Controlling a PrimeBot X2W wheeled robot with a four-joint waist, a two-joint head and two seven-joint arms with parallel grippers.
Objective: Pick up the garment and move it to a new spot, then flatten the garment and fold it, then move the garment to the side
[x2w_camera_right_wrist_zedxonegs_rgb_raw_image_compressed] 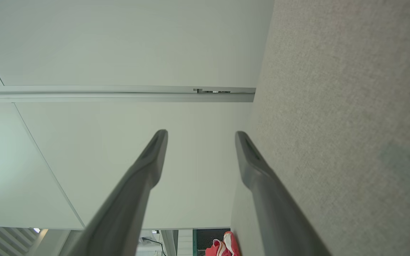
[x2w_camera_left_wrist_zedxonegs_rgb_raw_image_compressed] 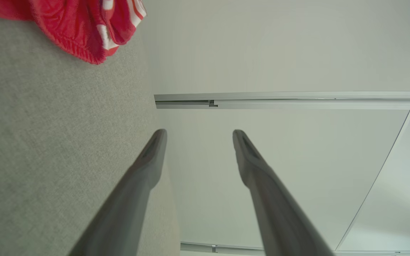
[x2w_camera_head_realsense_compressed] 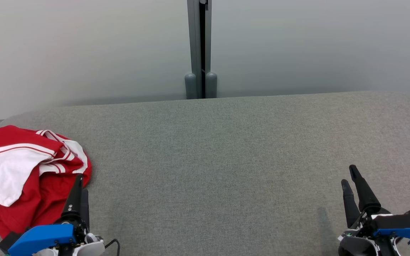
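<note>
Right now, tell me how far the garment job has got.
Done: nothing; the red and white garment lies crumpled at the left edge of the table. In hand: the left gripper is open beside it, gripping nothing; the right gripper is open too, far off. Left: pick up, move, flatten, fold, set aside.

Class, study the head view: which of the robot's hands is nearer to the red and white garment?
Left. The left hand is just beside the garment's edge, while the right hand is far off at the opposite side of the table.
</note>
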